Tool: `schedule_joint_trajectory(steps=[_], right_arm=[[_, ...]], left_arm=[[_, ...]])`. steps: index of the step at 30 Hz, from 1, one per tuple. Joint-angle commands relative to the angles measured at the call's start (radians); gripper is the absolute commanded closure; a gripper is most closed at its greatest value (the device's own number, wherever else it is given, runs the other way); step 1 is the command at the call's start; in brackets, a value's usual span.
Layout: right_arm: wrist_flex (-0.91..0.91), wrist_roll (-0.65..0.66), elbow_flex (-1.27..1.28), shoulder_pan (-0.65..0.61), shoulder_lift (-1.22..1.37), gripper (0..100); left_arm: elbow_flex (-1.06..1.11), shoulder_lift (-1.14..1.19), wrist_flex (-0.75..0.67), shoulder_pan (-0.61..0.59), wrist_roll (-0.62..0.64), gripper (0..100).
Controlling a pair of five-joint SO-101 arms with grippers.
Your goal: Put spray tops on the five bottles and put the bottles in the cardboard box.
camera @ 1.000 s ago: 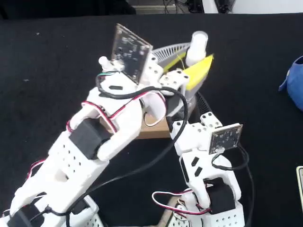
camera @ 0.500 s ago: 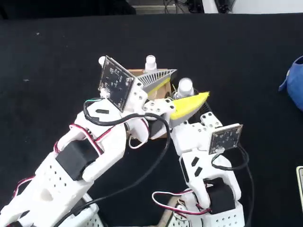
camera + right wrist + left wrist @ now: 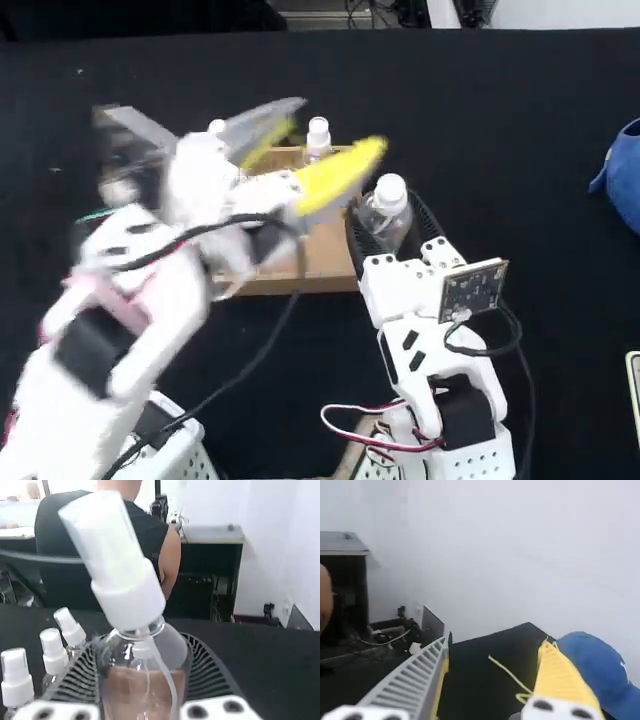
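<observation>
Clamped in the right gripper (image 3: 386, 228) just beside the brown cardboard box (image 3: 322, 268), the clear plastic bottle (image 3: 142, 680) carries its white spray top (image 3: 112, 565) crooked, so it may pop off or strike the small capped bottles (image 3: 65, 630) nearby, below the spread-open, empty left gripper (image 3: 335, 128).

Quick tally: two arms (left arm (image 3: 120, 310), right arm (image 3: 430, 330)), one cardboard box (image 3: 325, 260), one blue cap (image 3: 622, 180). One near bottle (image 3: 135, 670) plus four other bottles (image 3: 52, 652) beside it, so five I can count, each with a white spray top (image 3: 120, 565).
</observation>
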Motion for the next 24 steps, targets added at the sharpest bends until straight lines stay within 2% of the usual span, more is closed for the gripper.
schedule_joint_trajectory(steps=[1,5,8,10,15,19,24], right_arm=[[-0.094,-0.035,0.01,-0.015,-0.077,98.8],[-0.146,-0.133,0.039,-0.015,-0.038,98.8],[-0.221,-0.144,0.068,-0.015,0.012,98.8],[-0.284,-0.141,0.094,-0.031,0.05,98.8],[-0.46,-0.14,0.176,-0.103,0.14,98.8],[-0.52,-0.138,0.214,-0.121,0.173,98.8],[-0.529,-0.138,0.226,-0.12,0.191,98.8]], left_arm=[[-0.079,-0.143,0.209,-0.166,-0.002,83],[-0.015,-0.206,0.358,-0.424,-0.003,83],[0.124,-0.219,0.354,-0.621,0.003,83],[0.246,-0.218,0.311,-0.707,0.006,83],[0.605,-0.229,0.041,-0.831,-0.002,83],[0.809,-0.226,-0.15,-0.886,-0.002,83],[0.932,-0.229,-0.256,-0.889,0.006,83]])
